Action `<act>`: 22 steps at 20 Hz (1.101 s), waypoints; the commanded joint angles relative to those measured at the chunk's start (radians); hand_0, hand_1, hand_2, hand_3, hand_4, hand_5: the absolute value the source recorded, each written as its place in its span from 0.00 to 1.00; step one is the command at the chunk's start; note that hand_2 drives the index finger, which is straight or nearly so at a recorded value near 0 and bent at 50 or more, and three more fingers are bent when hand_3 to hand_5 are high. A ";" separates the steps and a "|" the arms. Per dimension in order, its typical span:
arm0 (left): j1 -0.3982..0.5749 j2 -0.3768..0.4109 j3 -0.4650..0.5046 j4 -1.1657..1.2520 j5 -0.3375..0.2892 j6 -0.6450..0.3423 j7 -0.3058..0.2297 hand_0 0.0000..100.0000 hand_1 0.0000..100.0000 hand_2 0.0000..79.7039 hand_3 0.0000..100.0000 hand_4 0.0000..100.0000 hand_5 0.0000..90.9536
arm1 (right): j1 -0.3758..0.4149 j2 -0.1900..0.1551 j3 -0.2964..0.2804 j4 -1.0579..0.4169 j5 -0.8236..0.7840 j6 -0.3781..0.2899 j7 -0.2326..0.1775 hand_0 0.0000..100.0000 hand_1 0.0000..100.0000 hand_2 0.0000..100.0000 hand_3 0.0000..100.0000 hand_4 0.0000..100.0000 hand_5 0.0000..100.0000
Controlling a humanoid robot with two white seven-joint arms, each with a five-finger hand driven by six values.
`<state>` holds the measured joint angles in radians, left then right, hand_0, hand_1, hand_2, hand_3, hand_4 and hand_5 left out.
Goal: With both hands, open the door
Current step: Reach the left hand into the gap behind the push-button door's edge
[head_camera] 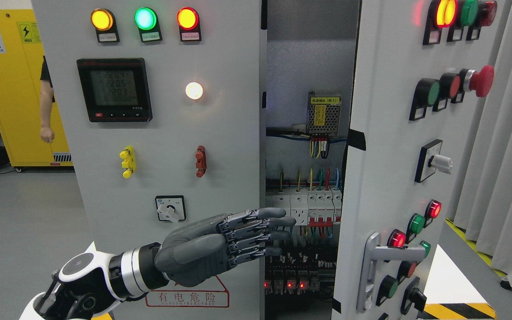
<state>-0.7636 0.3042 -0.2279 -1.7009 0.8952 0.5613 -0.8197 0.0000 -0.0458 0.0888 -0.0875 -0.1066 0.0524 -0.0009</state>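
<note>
While a yellow cabinet [14, 89] and a person's arm [46, 104] show at far left, the grey left door [167, 146] of the electrical cabinet fills the left-centre, roughly shut. It carries amber, green and red indicator lamps [145, 18] on top, a digital meter [114, 90], a lit white lamp [194, 90], a yellow handle [127, 162], a red handle [200, 161], a rotary switch [170, 209], and a warning label [187, 297] at the bottom. Left robot hand [220, 246] enters from lower left, fingers [260, 233] straight, close together, holding nothing; fingertips pass the door's right edge into the gap, in front of the breakers [311, 206]. Contact with the door edge unclear. Inside the gap: a power supply unit [323, 113] with coloured wires below. Right door [389, 169] is swung open toward the camera, with lamps, push buttons, a red emergency stop [482, 81], a selector switch [438, 163] and a metal door handle [378, 266]. Grey curtain [505, 155] at far right.
</note>
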 commanded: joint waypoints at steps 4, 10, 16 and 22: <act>-0.109 -0.057 0.010 0.055 0.004 0.012 0.001 0.12 0.56 0.00 0.00 0.00 0.00 | 0.029 0.001 0.000 0.000 -0.001 0.000 -0.001 0.00 0.50 0.04 0.00 0.00 0.00; -0.164 -0.088 -0.014 0.099 0.005 0.038 0.001 0.12 0.56 0.00 0.00 0.00 0.00 | 0.028 0.000 0.000 0.000 -0.001 0.000 -0.001 0.00 0.50 0.04 0.00 0.00 0.00; -0.198 -0.166 -0.059 0.178 0.002 0.052 0.002 0.12 0.56 0.00 0.00 0.00 0.00 | 0.029 0.000 0.000 0.000 -0.001 0.000 -0.001 0.00 0.50 0.04 0.00 0.00 0.00; -0.298 -0.250 -0.093 0.300 -0.002 0.055 0.013 0.12 0.56 0.00 0.00 0.00 0.00 | 0.028 0.001 0.000 -0.001 0.001 0.000 -0.001 0.00 0.50 0.04 0.00 0.00 0.00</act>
<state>-0.9883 0.1735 -0.2720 -1.5483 0.8969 0.6147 -0.8133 0.0000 -0.0455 0.0889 -0.0875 -0.1066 0.0524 -0.0009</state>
